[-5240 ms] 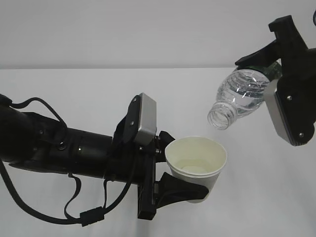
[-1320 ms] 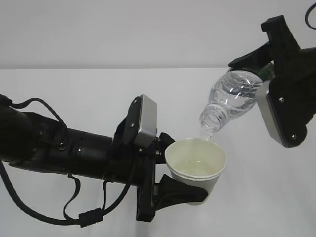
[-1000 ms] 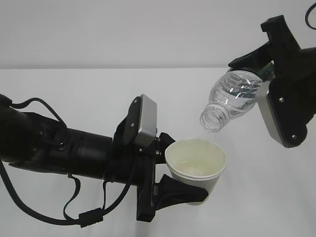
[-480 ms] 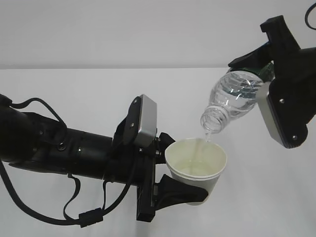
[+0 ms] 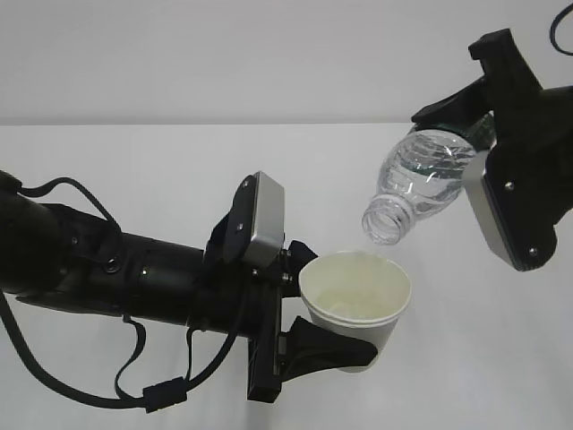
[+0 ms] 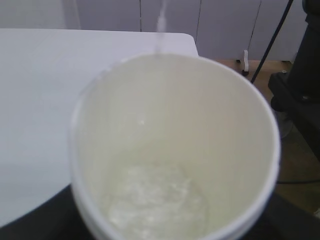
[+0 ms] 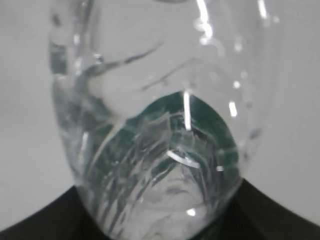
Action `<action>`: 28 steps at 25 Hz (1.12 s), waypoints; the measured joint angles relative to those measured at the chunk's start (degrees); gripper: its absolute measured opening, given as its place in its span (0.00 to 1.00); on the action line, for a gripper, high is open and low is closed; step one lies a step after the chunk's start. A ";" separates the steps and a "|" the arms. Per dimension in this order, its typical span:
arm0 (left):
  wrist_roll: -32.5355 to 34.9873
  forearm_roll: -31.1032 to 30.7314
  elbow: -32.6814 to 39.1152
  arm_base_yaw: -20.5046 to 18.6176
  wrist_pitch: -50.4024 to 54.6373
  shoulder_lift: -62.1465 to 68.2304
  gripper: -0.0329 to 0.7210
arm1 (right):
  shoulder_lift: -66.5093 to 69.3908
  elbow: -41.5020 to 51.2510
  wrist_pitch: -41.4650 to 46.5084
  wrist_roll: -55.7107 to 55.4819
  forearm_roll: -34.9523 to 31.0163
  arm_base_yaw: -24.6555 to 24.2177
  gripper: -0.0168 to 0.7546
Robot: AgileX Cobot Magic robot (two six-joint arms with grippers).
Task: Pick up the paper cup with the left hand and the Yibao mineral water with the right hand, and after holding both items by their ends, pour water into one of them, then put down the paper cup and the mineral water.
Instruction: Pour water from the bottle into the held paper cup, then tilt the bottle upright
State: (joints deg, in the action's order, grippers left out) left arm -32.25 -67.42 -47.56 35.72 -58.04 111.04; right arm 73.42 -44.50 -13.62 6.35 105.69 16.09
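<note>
In the exterior view the white paper cup (image 5: 358,296) is held upright above the table, and my left gripper (image 5: 345,303) is shut on its sides. The left wrist view looks down into the paper cup (image 6: 175,125), which has a little water (image 6: 155,205) at the bottom and a faint thin streak above its far rim. The clear, uncapped Yibao mineral water (image 5: 421,184) is tilted mouth-down just above and right of the cup's rim. My right gripper (image 5: 483,134) is shut on its base end by the green label. The bottle (image 7: 155,125) fills the right wrist view.
The white table (image 5: 134,170) runs back to a plain pale wall. The left arm's black body and cables (image 5: 107,278) lie across the lower left. Beyond the table edge in the left wrist view stand a dark stand (image 6: 300,100) and floor cables.
The stream that ran from the bottle's mouth into the cup half a second ago no longer shows in the exterior view. Bottle and cup have hardly moved.
</note>
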 joint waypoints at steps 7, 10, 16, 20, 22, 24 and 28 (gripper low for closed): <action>0.00 0.00 0.00 0.00 0.05 0.00 0.67 | 0.00 0.00 0.00 0.25 0.00 0.02 0.56; 0.00 0.00 0.00 0.00 0.05 0.00 0.67 | 0.00 0.00 0.00 0.25 0.00 0.02 0.56; 0.00 0.00 0.00 0.00 0.05 0.00 0.67 | 0.00 0.00 0.27 0.43 0.00 0.02 0.56; 0.00 0.00 0.00 0.00 0.14 0.00 0.67 | 0.00 0.00 0.45 0.49 0.00 0.02 0.56; 0.00 0.00 0.00 0.00 0.14 0.00 0.67 | 0.00 0.00 0.45 0.58 0.00 0.02 0.56; 0.00 0.00 0.00 0.00 0.14 0.00 0.67 | 0.00 0.00 0.45 0.58 0.00 0.02 0.56; 0.00 0.00 0.00 0.00 0.14 0.00 0.67 | 0.00 0.00 0.54 0.84 0.00 0.02 0.56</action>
State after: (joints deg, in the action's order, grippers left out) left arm -32.25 -67.42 -47.56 35.72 -57.90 111.04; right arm 73.42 -44.50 -13.08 7.19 105.69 16.11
